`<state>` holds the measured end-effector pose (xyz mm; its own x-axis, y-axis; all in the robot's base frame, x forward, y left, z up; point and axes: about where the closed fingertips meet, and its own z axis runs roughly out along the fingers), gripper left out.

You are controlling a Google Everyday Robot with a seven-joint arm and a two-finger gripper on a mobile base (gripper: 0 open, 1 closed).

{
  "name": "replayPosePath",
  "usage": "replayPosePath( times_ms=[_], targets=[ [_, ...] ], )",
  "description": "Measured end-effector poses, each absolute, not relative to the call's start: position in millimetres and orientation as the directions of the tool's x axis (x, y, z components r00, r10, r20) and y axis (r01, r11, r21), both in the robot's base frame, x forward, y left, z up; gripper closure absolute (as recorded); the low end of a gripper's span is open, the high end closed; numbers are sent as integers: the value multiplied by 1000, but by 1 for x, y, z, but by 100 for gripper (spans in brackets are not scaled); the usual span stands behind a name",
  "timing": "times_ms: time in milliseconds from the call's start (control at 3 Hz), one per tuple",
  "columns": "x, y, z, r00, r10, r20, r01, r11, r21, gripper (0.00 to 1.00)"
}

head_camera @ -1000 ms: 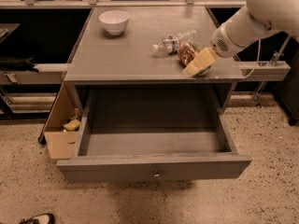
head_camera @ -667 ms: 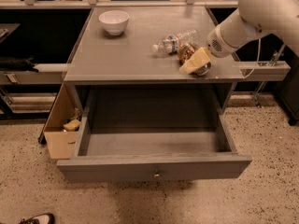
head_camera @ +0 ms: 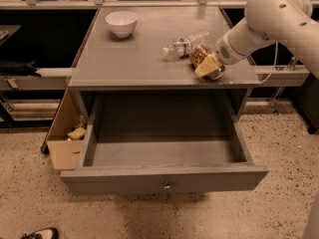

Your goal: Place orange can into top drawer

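Note:
The orange can (head_camera: 198, 55) lies on the grey cabinet top (head_camera: 134, 59) at its right front, just beside a clear plastic water bottle (head_camera: 183, 45) that also lies on its side. My gripper (head_camera: 209, 66) comes in from the right on the white arm (head_camera: 271, 14) and sits right at the can's front right side, covering part of it. The top drawer (head_camera: 159, 153) is pulled fully open below the cabinet top. Its inside is bare, and its front panel carries a small round knob (head_camera: 167, 185).
A white bowl (head_camera: 122, 23) stands at the back left of the cabinet top. A cardboard box (head_camera: 67, 133) with scraps leans on the floor left of the drawer. Dark shelving and rails run along both sides. A shoe tip (head_camera: 42, 233) shows at bottom left.
The arm has shifted slightly to the left, and the gripper has closed in a little on the can. The can, the bottle and the drawer have not moved.

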<state>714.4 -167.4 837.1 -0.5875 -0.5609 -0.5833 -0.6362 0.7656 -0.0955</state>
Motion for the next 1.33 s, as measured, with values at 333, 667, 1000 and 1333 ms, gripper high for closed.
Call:
replayPosePath(
  times_ms=[333, 667, 1000, 1333],
  targets=[
    [714, -167, 837, -587, -561, -583, -636, 766, -95, 65],
    [703, -158, 854, -525, -612, -591, -691, 712, -124, 88],
    [665, -142, 883, -395, -714, -578, -805, 572, -156, 100],
    [637, -137, 885, -299, -803, -516, -893, 426, -145, 100]
  ],
)
